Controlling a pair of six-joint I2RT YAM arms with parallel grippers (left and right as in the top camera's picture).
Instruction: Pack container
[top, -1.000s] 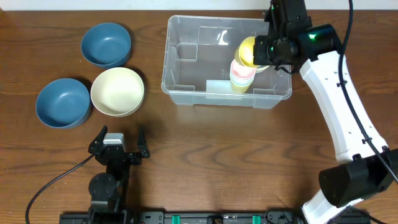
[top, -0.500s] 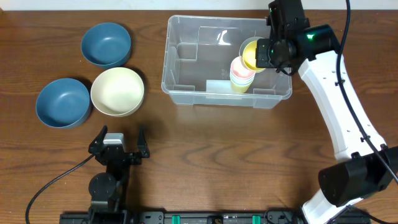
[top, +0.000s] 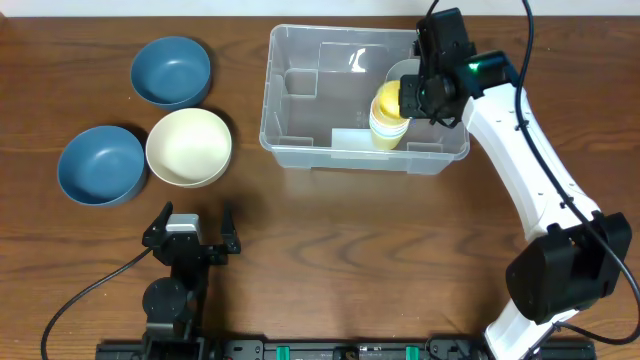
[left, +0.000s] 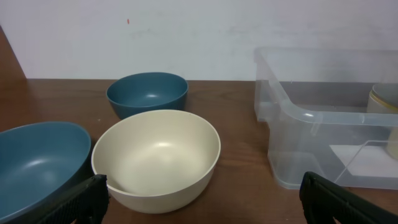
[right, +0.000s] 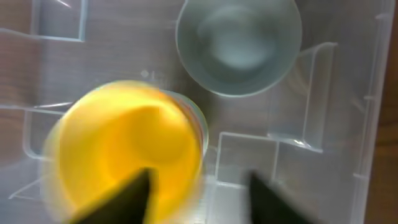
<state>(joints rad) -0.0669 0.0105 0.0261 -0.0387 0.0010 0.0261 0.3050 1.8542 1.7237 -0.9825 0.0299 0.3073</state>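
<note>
The clear container (top: 266, 112) stands at the back middle of the table. Inside its right end a yellow cup (top: 387, 98) tops a stack of pale cups (top: 386, 130). My right gripper (top: 425, 92) hovers just over that cup. In the right wrist view the fingers (right: 127, 199) stand apart, the blurred yellow cup (right: 124, 143) under the left one, and the cup's rim lies between them without being pinched. A grey-green cup (right: 239, 40) sits apart in the container. My left gripper (top: 193, 218) rests open near the front edge, holding nothing.
Left of the container are a cream bowl (top: 189, 147) and two blue bowls (top: 171, 71) (top: 101, 165). The left wrist view shows the cream bowl (left: 158, 155) close ahead and the container's wall (left: 323, 118) to the right. Moulded ridges (right: 298, 134) divide the container's floor.
My right gripper went from shut on the yellow cup to open. The cup now sits lower, on the stack. The arm shifted slightly left; the left arm stayed still.
</note>
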